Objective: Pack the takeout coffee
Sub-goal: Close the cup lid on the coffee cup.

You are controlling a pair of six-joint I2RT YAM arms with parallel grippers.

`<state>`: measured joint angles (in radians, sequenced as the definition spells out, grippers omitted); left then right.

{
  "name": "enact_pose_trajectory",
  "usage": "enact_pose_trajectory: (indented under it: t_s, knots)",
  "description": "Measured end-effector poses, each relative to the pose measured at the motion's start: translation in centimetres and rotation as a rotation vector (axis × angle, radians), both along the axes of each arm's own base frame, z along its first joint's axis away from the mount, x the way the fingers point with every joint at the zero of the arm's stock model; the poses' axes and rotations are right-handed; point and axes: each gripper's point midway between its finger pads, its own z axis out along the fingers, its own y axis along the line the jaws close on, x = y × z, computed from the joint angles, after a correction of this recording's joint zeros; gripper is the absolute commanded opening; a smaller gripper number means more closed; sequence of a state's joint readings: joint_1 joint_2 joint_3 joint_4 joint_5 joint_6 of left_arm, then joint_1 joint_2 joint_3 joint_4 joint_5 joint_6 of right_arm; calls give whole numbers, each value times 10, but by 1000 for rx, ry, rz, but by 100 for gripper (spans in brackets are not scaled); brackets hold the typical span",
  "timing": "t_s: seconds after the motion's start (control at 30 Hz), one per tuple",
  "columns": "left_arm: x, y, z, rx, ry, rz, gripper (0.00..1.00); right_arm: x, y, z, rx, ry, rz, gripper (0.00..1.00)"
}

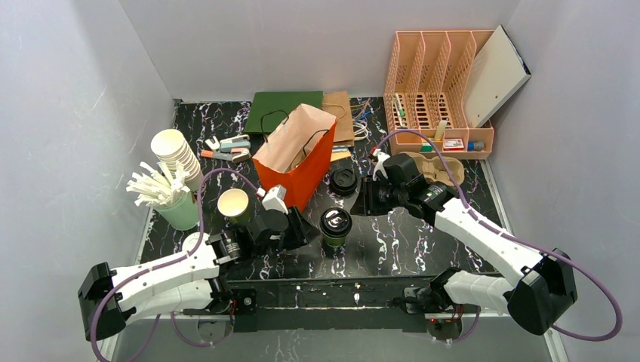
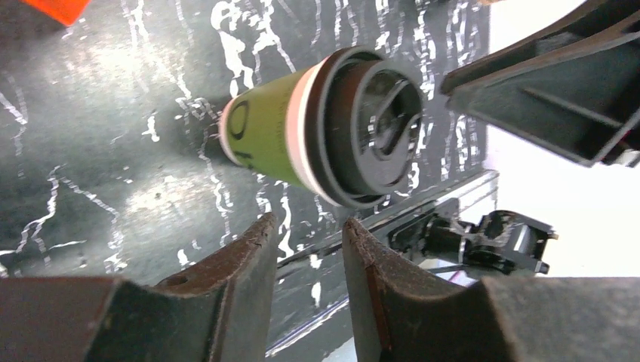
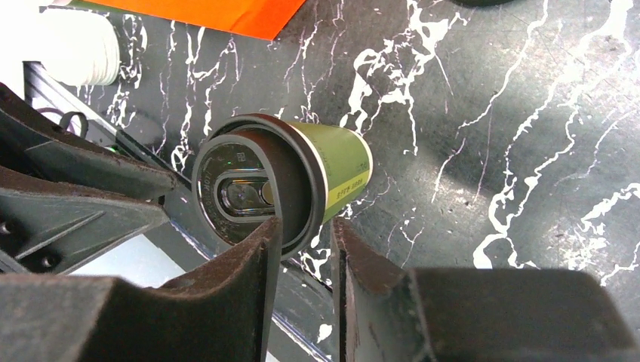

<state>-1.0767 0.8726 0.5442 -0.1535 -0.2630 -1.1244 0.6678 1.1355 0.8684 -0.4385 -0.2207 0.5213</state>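
Two units: left pincer and right pincer, each narrowly parted, empty. Between them, just ahead of both, takeout coffee stands upright on the surface. Note: gap looks too narrow for it; widen first, grip below lid, squeeze lightly.

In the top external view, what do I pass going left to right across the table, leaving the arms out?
Stack of white paper cups → lidless green paper cup → orange paper bag → near dark green paper cup with black plastic lid → peach plastic desk organiser.
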Motion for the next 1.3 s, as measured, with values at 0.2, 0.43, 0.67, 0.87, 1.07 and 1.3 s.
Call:
enact_pose_trajectory:
  t_s: [0.2,0.43,0.67,0.87,1.07,1.3]
  knots:
    - [7,-13,15,-91,-38,7,36,-3,3,1,15,11,17,41]
    - [11,-16,13,-121,-46,26,35,2,7,6,-18,8,42,57]
    - [13,-18,12,-140,-49,35,34,-7,21,16,-122,-61,101,70]
    - [14,-17,12,-145,-57,44,34,-20,37,12,-255,-136,153,82]
    - [15,-15,8,-139,-48,47,34,-16,34,0,-342,-143,139,84]
    - [21,-10,7,-137,-45,64,33,-16,35,-8,-394,-144,153,84]
